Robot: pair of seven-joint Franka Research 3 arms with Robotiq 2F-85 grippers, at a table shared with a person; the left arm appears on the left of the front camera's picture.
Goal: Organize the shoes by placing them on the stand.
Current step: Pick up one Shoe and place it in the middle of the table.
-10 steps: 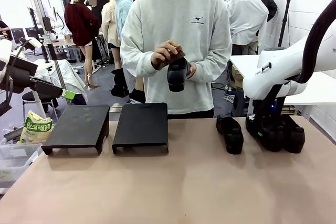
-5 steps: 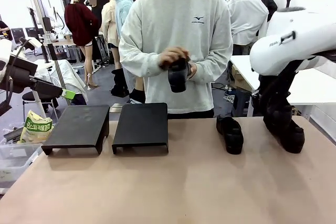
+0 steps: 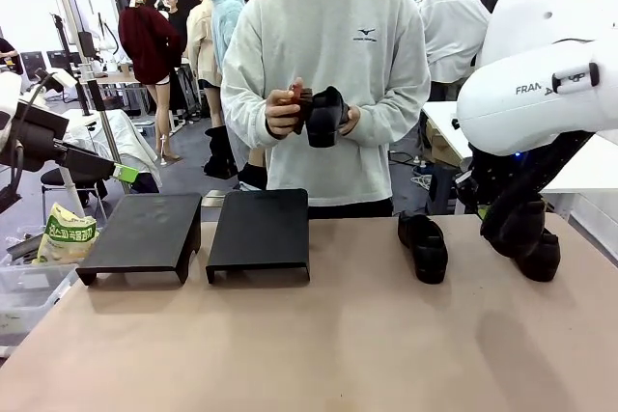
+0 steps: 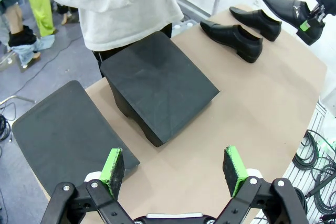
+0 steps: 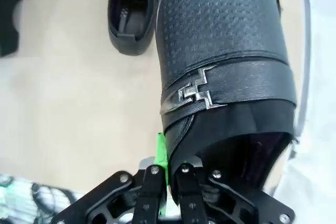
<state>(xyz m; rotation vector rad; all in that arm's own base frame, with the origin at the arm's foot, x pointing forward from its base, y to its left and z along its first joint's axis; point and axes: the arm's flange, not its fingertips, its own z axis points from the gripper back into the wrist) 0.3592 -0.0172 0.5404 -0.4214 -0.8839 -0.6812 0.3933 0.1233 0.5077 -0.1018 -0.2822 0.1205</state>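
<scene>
Step in hand: holding the gripped shoe point(image 3: 537, 256) at the right end of the table point(image 3: 338, 354), as judged.
Left stand point(image 3: 145, 227): top bare; well apart from the gripped shoe.
Right stand point(image 3: 261, 224): top bare; set just beside the left stand; judged the nearer target.
Method: the gripped shoe should be raised clear of the loose shoe point(image 3: 425, 248) before it is taken across. It should be held steady so the narrow grip is not twisted, then lowered sole-flat onto a stand top before release.
Risk: the shoe is held by its rim alone, so a swing or slip is judged possible.
Left gripper point(image 4: 173, 169): fingers are spread wide above the stands; nothing lies between the green pads point(image 4: 112, 163) and nothing is touched.
Person's hands point(image 3: 282, 111): a further shoe point(image 3: 326, 115) is held at chest height beyond the stands.
Loose shoe: laid on the table right of the stands; a second loose shoe point(image 4: 260, 19) is seen just beside it.
Right gripper point(image 5: 169, 166): fingers are pressed together, with the rim of the gripped shoe's opening pinched between them. Whether the sole is clear of the table cannot be told.
</scene>
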